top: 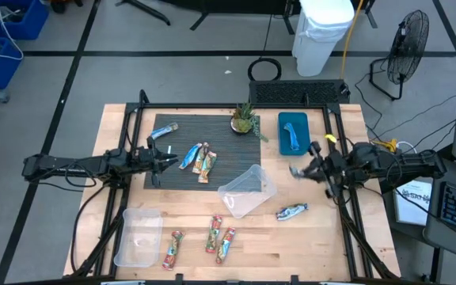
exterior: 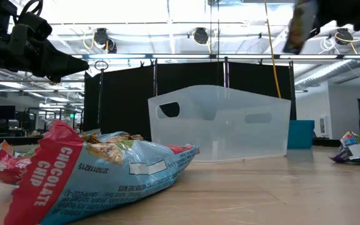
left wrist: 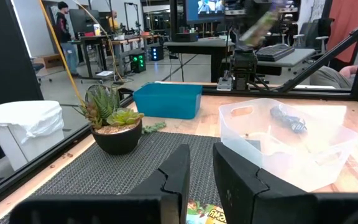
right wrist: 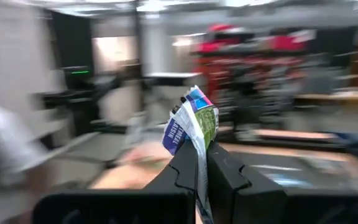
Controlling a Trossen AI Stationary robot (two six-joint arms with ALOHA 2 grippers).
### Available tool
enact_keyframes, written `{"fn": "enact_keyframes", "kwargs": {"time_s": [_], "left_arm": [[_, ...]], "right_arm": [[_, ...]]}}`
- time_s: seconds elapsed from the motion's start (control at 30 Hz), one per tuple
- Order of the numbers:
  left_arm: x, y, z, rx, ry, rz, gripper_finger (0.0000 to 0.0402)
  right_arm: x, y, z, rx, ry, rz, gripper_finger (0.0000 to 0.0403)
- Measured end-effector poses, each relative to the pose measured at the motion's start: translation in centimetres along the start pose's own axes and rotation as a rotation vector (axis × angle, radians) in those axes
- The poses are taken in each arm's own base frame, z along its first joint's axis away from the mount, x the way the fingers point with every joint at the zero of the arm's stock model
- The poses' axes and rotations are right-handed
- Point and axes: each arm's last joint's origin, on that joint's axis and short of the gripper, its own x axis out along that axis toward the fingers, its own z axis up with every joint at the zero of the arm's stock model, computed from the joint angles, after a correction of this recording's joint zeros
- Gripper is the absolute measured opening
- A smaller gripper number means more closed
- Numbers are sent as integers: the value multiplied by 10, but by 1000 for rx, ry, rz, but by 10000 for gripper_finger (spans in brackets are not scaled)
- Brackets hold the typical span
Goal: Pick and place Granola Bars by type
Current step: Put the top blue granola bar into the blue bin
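Several foil granola bars lie about. A silvery-blue one, a blue one and two orange-green ones rest flat on the black mat. Three orange-red bars and one silvery-blue bar lie on the wood near the front. My left gripper hovers over the mat beside the bars, narrowly open and empty. My right gripper is right of the clear bin, shut on a blue-green bar. My right gripper pinches the blue-green bar between its two fingers. The crumpled end sticks out past the fingertips. The bar is lifted clear, high above the table, and hangs tilted from the gripper.
A potted plant and a teal bin stand at the far side. A second clear bin sits at the near left corner. A chocolate-chip bar fills the low view's foreground. People stand in the room beyond.
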Motion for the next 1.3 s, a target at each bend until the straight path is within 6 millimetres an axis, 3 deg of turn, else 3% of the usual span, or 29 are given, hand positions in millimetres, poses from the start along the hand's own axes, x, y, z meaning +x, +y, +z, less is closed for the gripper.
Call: {"fn": "enact_keyframes", "kwargs": {"time_s": [0.4,0.53,0.93,1.13,1.3], "left_arm": [[0,0,0,0,0,0,76],[0,0,0,0,0,0,76],[0,0,0,0,0,0,76],[0,0,0,0,0,0,76],[0,0,0,0,0,0,76]], "right_arm": [[-8,-20,7,-48,-41,-788,9],[-12,-23,17,-81,1,-966,9],[5,-29,58,-135,152,-1052,9],[11,-43,77,-137,301,-1157,9],[10,-61,78,-48,448,-1206,9]]}}
